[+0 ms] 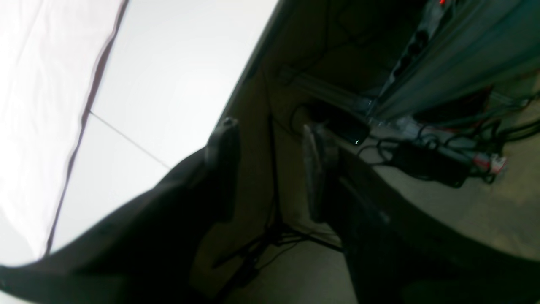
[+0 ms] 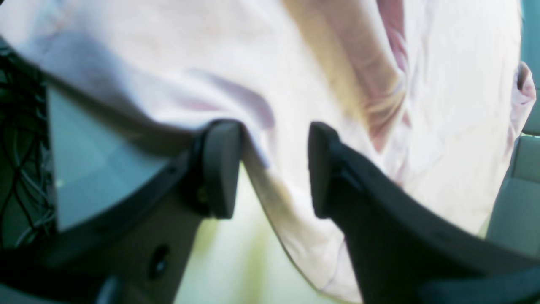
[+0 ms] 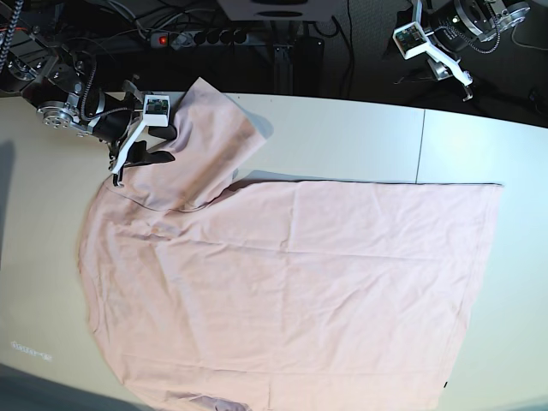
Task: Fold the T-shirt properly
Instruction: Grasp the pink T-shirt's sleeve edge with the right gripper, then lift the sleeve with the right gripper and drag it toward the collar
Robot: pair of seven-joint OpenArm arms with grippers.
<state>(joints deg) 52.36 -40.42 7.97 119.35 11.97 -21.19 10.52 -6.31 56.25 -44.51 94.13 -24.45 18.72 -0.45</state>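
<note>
Spread apart, the right gripper is seen at the sleeve of the T-shirt, cloth between its jaws but not clamped. Most of the shirt is laid flat on the white table. Likewise parted, the left gripper is held clear beyond the table edge, presumably to keep out of the fold.

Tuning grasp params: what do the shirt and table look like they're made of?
Shirt: thin, soft knit, likely cotton; matte pale pink, with fine creases and limp drape. Table: smooth, hard white board, probably laminate; slight sheen, with a seam between panels.
</note>
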